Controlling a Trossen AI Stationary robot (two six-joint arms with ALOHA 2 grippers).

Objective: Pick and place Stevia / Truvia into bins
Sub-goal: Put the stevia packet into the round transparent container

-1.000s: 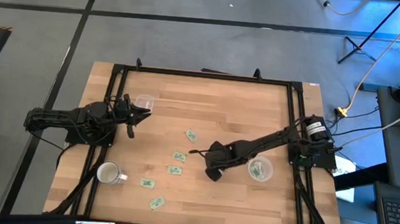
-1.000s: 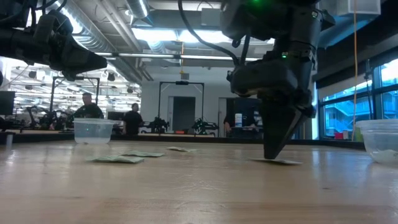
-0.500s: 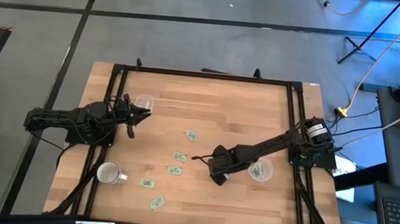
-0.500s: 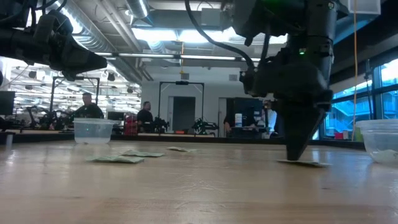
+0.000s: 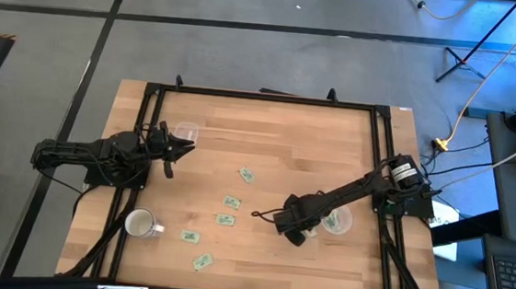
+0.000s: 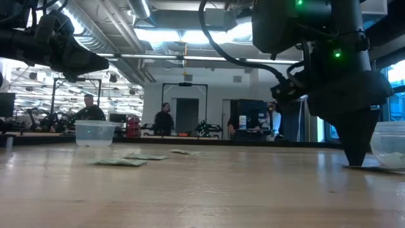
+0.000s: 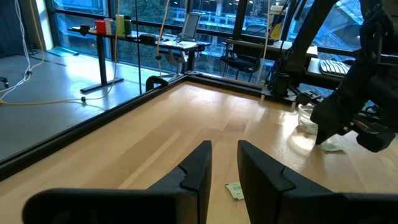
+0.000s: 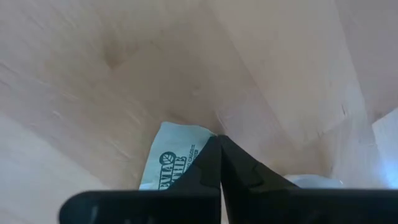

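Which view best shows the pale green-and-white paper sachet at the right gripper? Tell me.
Right wrist view: the pale green-and-white paper sachet lies low in it, print readable, under shut fingers. Low view shows its edge; left wrist, a distant pale patch; high view hides it.

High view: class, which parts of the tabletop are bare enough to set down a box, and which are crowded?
Bare: the far middle, between the left cup and the right frame rail. Crowded: the sachets between mug and right claw.

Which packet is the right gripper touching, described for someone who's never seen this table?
Find the clear cup near the table's right edge. Beside it, the right gripper presses shut fingertips onto one pale green packet. The other packets lie loose mid-table, with nothing touching them.
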